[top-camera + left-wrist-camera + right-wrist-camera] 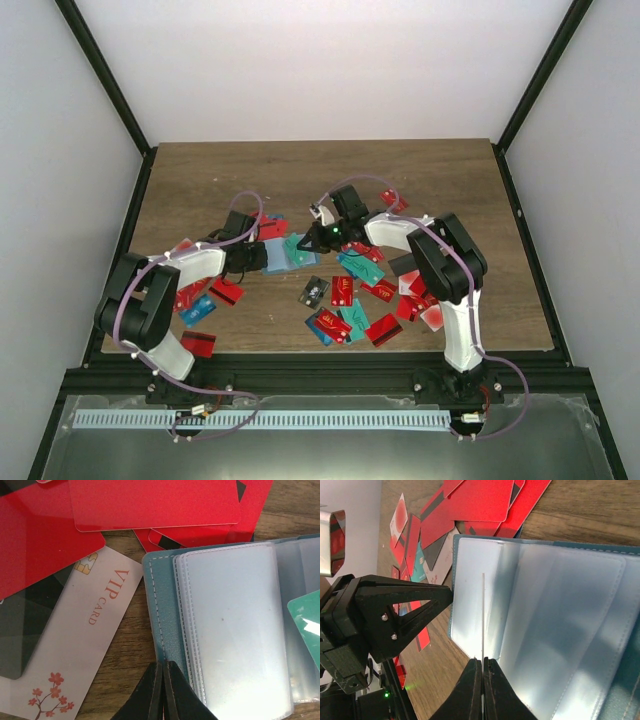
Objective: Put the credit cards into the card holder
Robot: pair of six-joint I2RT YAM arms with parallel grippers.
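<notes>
The teal card holder [161, 600] lies open on the wooden table, its clear plastic sleeves [560, 620] fanned upward; in the top view it [279, 257] is at the middle. My left gripper [164, 664] is shut on the stitched left edge of its cover. My right gripper [483, 660] is shut on a thin teal-green card, seen edge-on [483, 615], held upright over the sleeves; its corner shows in the left wrist view [306, 622]. Red credit cards [155, 502], a whitish VIP card [85, 625] and a black card [17, 630] lie beside the holder.
Many red, teal and black cards lie scattered front right [375, 295] and front left [205, 300] of the holder. My left gripper's black fingers [395, 615] sit close to the holder's left edge. White walls and black frame posts bound the table.
</notes>
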